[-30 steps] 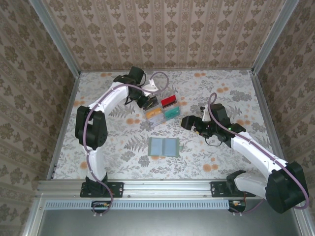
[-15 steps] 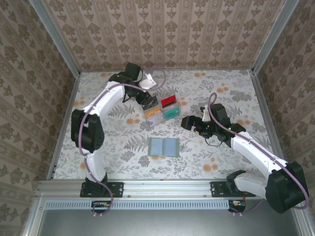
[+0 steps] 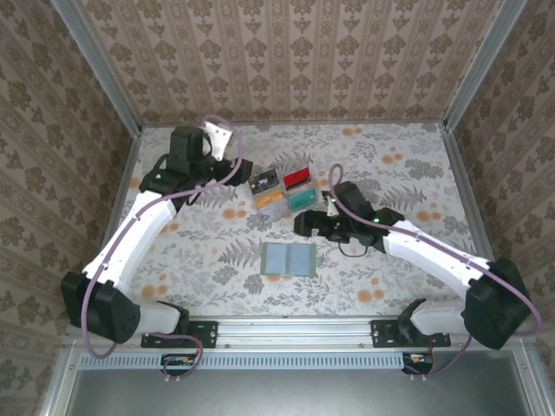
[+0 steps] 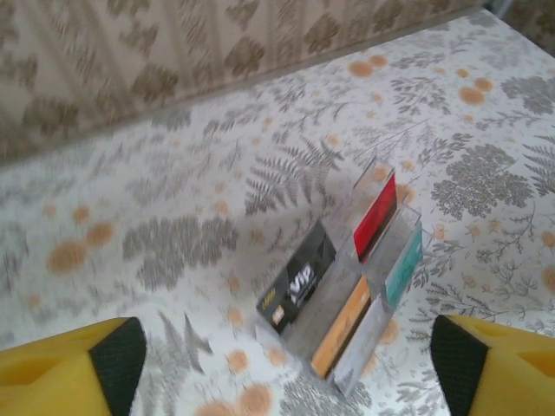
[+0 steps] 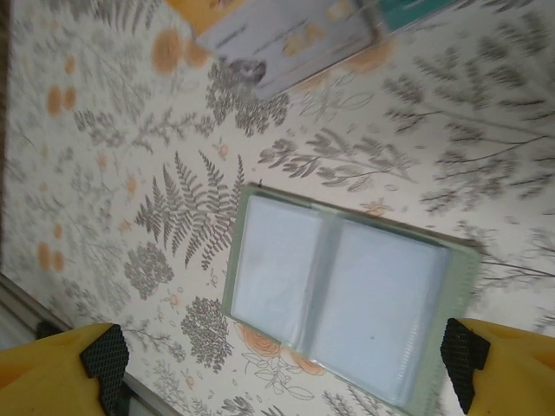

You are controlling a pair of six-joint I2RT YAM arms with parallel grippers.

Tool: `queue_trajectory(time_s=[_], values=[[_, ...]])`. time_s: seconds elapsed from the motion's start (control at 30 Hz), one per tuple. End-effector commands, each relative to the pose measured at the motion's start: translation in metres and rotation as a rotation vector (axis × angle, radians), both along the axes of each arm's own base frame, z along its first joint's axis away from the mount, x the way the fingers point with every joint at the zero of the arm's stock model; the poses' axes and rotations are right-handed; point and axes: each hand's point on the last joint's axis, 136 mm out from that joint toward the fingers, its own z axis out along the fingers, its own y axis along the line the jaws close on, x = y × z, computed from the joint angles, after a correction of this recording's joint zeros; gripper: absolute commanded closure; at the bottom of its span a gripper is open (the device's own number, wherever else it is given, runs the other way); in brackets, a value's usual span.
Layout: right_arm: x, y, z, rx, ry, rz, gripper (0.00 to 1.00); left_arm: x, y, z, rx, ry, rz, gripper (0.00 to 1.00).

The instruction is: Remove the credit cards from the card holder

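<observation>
The card holder point(image 3: 289, 258) lies open and flat on the table, pale green with clear pockets point(image 5: 342, 299). My right gripper point(image 3: 302, 225) hangs open just behind and above it, with the card holder seen between the fingertips point(image 5: 460, 351). The credit cards stand on edge in a clear rack point(image 3: 279, 192): black point(image 4: 299, 277), red point(image 4: 375, 217), tan-orange point(image 4: 341, 328) and teal point(image 4: 403, 264). My left gripper point(image 3: 241, 167) is open and empty, a little left of the rack and apart from it.
The floral tabletop point(image 3: 199, 260) is bounded by metal rails and patterned walls at the back and sides. The rack point(image 5: 286, 35) stands just behind the card holder. Free room lies left and right of both.
My left gripper opened and drew back to the left, leaving the black card standing in the rack. My right arm moved left, over the card holder's far edge.
</observation>
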Motion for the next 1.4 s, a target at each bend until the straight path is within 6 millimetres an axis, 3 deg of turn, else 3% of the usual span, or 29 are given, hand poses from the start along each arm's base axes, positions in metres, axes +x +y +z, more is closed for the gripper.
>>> queue_trajectory(time_s=[0.0,0.17,0.3,0.47,0.7,0.97,1.37], values=[[-0.004,0.01,-0.023,-0.156,0.021,0.011,0.08,-0.015,0.025,-0.024,-0.077,0.122,0.208,0.0],[-0.013,0.033,-0.058,-0.291,0.077,0.053,0.19,-0.049,0.038,-0.065,-0.131,0.257,0.283,0.0],[-0.019,0.031,-0.083,-0.388,0.126,0.064,0.26,-0.07,0.044,-0.09,-0.172,0.349,0.328,0.01],[-0.017,0.023,-0.101,-0.491,0.136,0.072,0.31,-0.088,0.027,-0.113,-0.284,0.471,0.296,0.08],[-0.015,0.009,-0.117,-0.613,0.127,0.086,0.39,-0.103,-0.001,-0.136,-0.366,0.624,0.245,0.4],[-0.022,0.003,-0.133,-0.617,0.15,0.098,0.53,-0.123,-0.039,-0.168,-0.337,0.742,0.182,0.63],[-0.024,0.001,-0.134,-0.577,0.157,0.093,0.56,-0.132,-0.07,-0.212,-0.266,0.847,0.154,0.67]])
